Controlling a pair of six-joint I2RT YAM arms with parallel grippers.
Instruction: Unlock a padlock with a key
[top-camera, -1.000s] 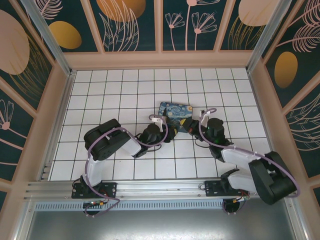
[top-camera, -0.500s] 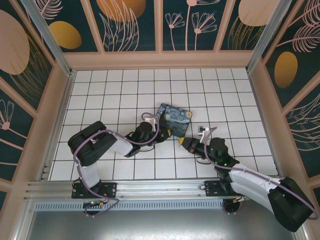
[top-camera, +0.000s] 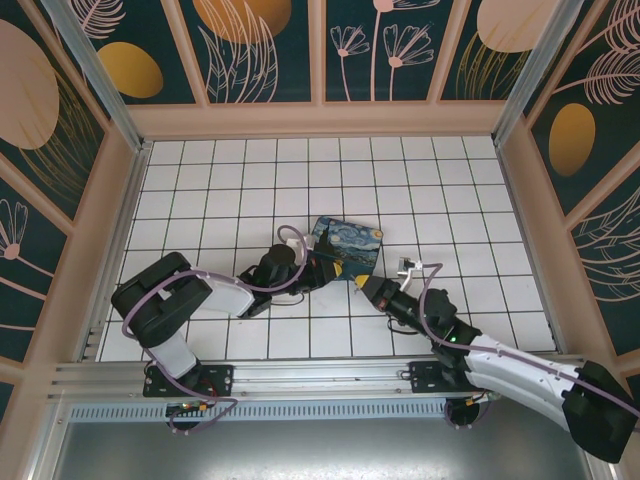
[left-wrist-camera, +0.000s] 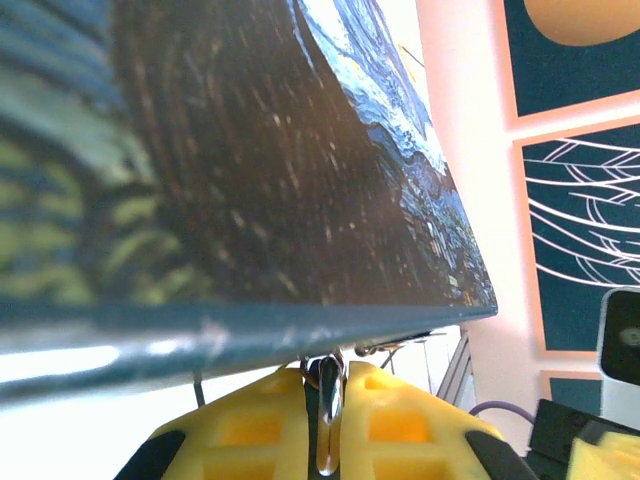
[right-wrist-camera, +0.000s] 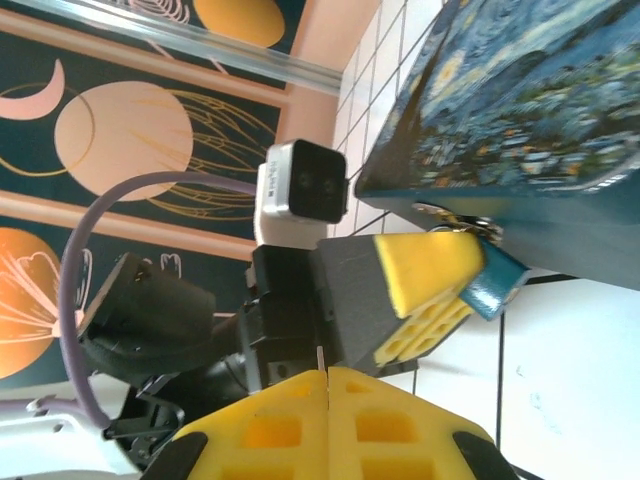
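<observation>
- I am pinching my left fingers (left-wrist-camera: 250, 430) narrow on a thin silvery metal piece (left-wrist-camera: 327, 420), which is sitting edge-on between the yellow pads. It seems to be part of the lock.
- My right fingers (right-wrist-camera: 270, 435) are pressing flat together on a thin metal key, and they are hovering just beside the left ones.
- The tiny teal-blue metal padlock (right-wrist-camera: 462, 222) seems to be hanging at the lower edge of the dark blue rectangular box painted with swirls and yellow stars (top-camera: 350, 243). It is right beside my left fingertips, above the white tiled worktop (top-camera: 230, 180).
- As I judge it, I am steadying the lock for the key; the unlocking is not yet done.
- Next I am expecting to need the keyhole facing my right side, the key lined up with the slot, and a straight push before any twist. The overhanging box is leaving little room.
</observation>
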